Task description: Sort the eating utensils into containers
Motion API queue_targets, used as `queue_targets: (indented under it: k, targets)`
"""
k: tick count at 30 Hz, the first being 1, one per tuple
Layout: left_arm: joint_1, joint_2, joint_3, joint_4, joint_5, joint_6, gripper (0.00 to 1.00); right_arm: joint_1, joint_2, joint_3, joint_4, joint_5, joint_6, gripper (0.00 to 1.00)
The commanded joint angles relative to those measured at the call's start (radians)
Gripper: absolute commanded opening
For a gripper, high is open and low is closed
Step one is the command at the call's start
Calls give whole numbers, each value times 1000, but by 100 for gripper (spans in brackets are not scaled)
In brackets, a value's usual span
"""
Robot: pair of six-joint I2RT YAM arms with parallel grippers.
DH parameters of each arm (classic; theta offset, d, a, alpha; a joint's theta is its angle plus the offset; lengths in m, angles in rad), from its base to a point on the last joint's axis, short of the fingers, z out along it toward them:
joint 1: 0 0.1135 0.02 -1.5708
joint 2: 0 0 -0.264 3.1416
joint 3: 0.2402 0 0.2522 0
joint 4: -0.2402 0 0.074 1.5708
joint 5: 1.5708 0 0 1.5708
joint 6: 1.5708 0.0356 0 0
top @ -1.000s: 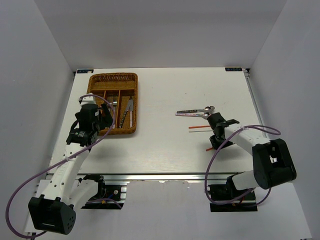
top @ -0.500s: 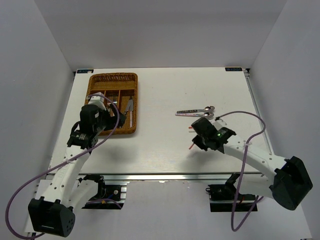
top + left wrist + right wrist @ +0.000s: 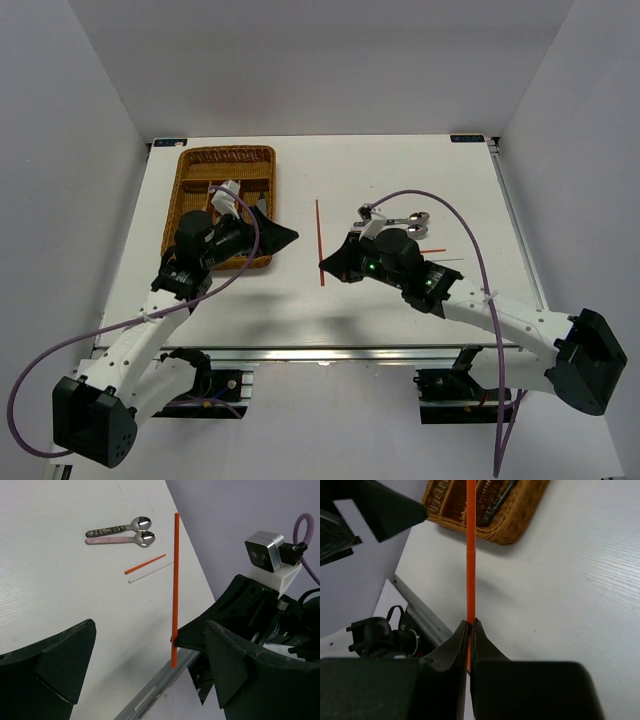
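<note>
Since last frame, right gripper (image 3: 324, 266) is swinging to centre clamping red chopstick (image 3: 319, 230), and left gripper (image 3: 278, 235) is facing it, jaws spread, likely for handover to tray (image 3: 188, 170).

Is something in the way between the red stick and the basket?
Yes. The open left gripper hangs between the red chopstick, pinched by the right gripper, and the wicker tray.
</note>
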State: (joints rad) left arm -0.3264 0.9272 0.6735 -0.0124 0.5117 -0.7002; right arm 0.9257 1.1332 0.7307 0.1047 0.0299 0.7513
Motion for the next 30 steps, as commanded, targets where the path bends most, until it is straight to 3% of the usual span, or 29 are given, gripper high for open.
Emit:
queue_targets:
  k: [1,9,13,16,17,19,20,23,24,27,28,30]
  targets:
    - [-22,27,-15,64,-12,-39,98,15,45,48,154,-140,-89,0]
    - [-33,62,1,88,-42,-51,98,62,109,125,174,-163,-101,0]
    - [-36,90,8,103,-42,-59,91,79,143,166,182,-189,-115,0]
    - [-42,104,-3,149,-26,-81,71,91,178,209,156,-191,-130,0]
    - [-43,105,-6,163,-10,-91,47,93,192,214,158,-188,-132,0]
    - [-45,110,-3,176,-1,-91,25,93,200,222,156,-158,-132,0]
    - [-45,110,4,167,-1,-70,1,93,206,226,148,-138,-136,0]
    - [-43,117,98,-39,-122,19,0,88,200,248,35,26,-132,0]
    - [-43,125,191,-208,-268,119,0,85,192,251,-6,72,-126,21]
    - [-42,223,349,-491,-638,289,0,52,146,228,-153,241,-86,80]
    - [-33,308,439,-535,-862,319,0,23,129,214,-178,292,-76,83]
    - [-4,407,524,-631,-1005,399,0,-11,74,161,-212,304,-64,86]
